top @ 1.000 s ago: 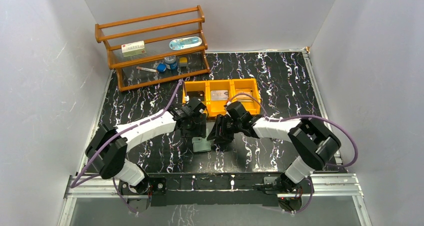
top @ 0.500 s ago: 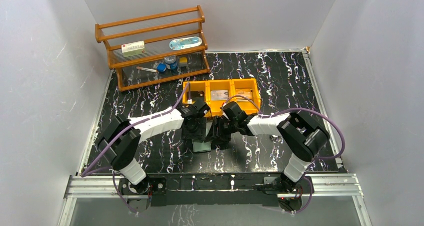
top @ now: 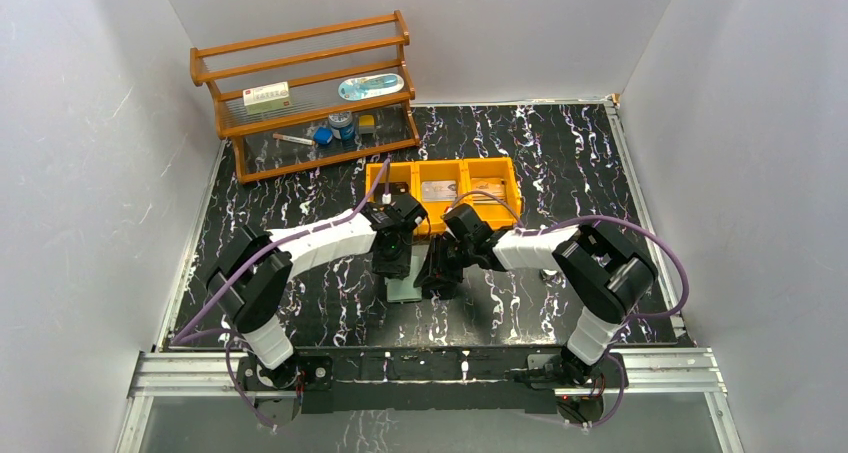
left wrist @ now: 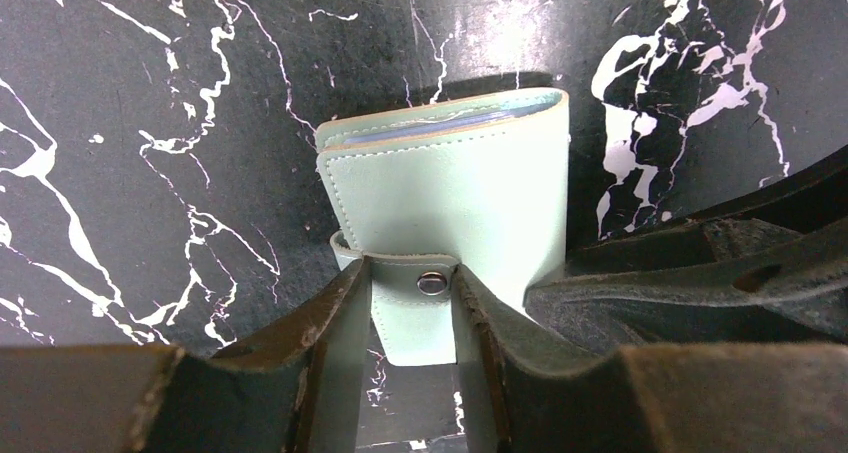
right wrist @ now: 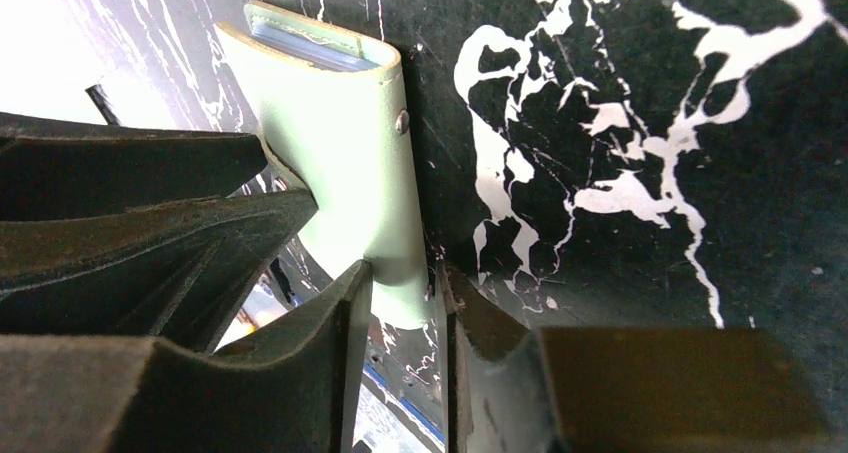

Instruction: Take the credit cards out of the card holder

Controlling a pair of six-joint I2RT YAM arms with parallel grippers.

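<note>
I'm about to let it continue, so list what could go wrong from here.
1. The left gripper pinches only the narrow snap strap of the holder; it may slip off.
2. The right gripper straddles the holder's edge close beside the left one; the two could collide.
3. The cards show at the open end and might spill if the holder is jerked.

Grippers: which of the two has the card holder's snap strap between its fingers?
The left gripper: the strap with the metal snap sits between its fingers. The right gripper grips the card holder by its plain end instead.
</note>
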